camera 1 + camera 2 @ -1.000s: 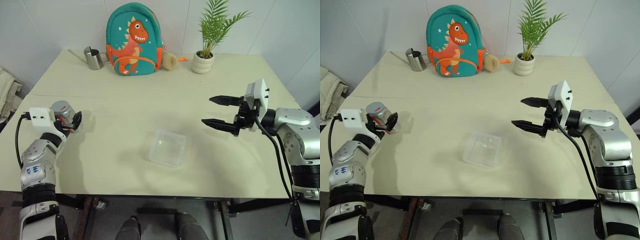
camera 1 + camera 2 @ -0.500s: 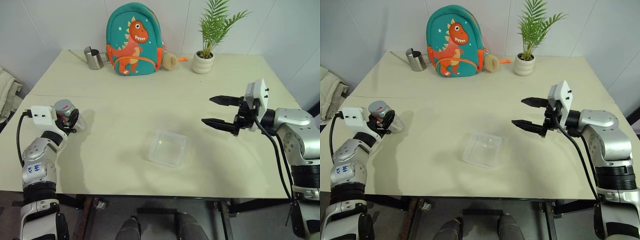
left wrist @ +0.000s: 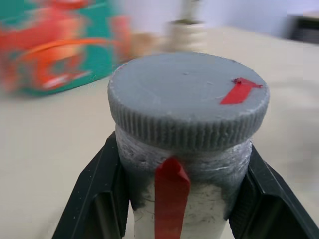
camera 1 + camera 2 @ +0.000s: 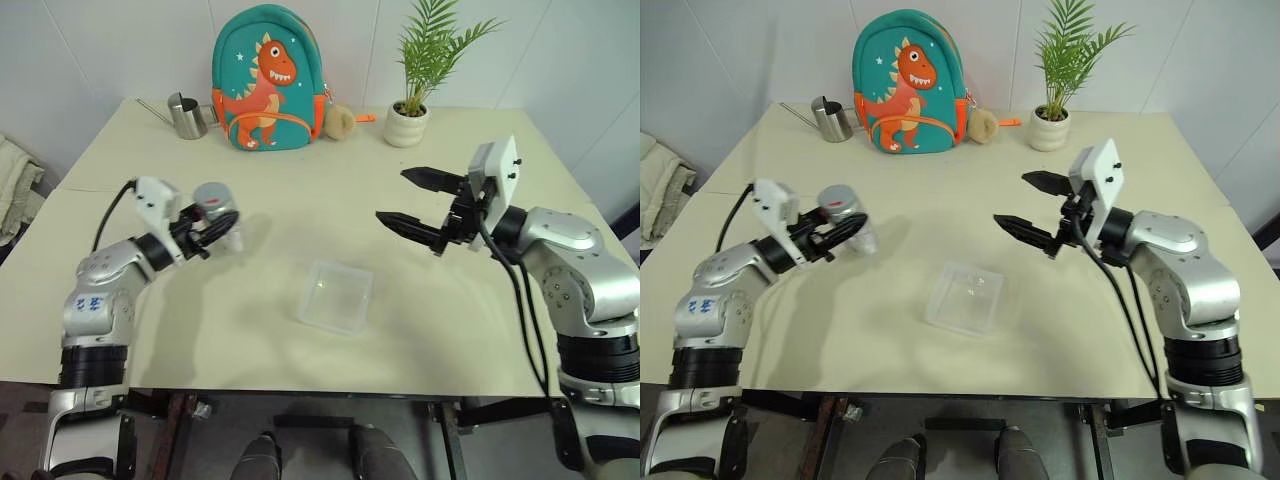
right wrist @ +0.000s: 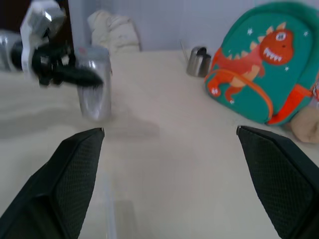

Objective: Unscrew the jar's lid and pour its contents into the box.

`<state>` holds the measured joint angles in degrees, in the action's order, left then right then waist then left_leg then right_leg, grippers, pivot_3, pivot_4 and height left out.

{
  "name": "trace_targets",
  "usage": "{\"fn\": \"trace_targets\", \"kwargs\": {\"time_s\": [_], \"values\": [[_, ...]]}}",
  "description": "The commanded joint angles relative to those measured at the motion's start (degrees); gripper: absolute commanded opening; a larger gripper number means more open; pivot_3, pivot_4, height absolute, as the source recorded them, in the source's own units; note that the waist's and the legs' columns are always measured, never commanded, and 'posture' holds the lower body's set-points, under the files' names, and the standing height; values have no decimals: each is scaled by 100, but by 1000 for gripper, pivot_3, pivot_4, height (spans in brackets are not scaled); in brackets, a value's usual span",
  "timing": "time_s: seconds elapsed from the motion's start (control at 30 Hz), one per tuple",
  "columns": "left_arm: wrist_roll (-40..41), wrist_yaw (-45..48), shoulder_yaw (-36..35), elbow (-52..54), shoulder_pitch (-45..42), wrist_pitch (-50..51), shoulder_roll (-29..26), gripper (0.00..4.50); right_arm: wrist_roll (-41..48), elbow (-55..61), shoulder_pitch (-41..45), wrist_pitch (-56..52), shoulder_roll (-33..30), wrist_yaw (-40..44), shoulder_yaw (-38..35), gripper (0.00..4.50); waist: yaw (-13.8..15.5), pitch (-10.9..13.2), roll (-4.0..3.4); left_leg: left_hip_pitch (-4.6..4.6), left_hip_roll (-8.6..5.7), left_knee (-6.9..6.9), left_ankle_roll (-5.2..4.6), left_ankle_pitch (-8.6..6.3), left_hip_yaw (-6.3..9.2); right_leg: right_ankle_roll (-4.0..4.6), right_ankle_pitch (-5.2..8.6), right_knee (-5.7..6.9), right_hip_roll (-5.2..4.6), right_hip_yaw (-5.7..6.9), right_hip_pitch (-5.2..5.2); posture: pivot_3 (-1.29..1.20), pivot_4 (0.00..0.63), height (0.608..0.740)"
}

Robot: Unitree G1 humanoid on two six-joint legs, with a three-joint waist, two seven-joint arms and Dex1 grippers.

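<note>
Black fingers of the left gripper [image 4: 212,236] are clamped on the small clear cylindrical jar [image 4: 222,225], held upright above the table to the robot's left of the shallow square clear plastic box [image 4: 336,296]. Its round grey screw lid [image 3: 188,102], marked with red, sits on top, axis vertical. The right gripper [image 4: 412,202], jaws spread and empty, points toward the jar from well apart, above the box's far right side, so it is the free hand for the lid.
</note>
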<state>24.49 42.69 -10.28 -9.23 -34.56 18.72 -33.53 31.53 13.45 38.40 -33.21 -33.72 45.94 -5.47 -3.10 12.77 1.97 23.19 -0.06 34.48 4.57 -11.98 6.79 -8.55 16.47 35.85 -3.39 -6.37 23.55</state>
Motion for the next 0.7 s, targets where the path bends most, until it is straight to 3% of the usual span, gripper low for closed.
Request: {"fn": "trace_targets", "kwargs": {"time_s": [0.03, 0.3, 0.7], "values": [[132, 372, 114, 135, -268, -143, 109, 2030, 213, 695, -49, -285, 201, -597, -144, 4500, -3, 0, 0, 0, 0, -4, 0, 0, 0, 0, 0, -1, 0, 0, 2, 0, 150, 740], [88, 1403, 905, -2, -871, 57, 431, 2030, 541, 1767, -77, -1155, 1180, -2091, 142, 4500, 5, 0, 0, 4, -1, -19, 0, 0, 6, 3, 2, -1, -1, 4, 9, 0, 150, 740], [-277, 2033, 1460, -470, -1396, -256, 705, 2030, -180, 1966, -29, -1343, 1815, -3147, 1083, 4500, -1, 0, 0, 4, 0, -26, -1, 1, 8, 8, 5, -1, 0, 5, 15, 0, 150, 740]]}}
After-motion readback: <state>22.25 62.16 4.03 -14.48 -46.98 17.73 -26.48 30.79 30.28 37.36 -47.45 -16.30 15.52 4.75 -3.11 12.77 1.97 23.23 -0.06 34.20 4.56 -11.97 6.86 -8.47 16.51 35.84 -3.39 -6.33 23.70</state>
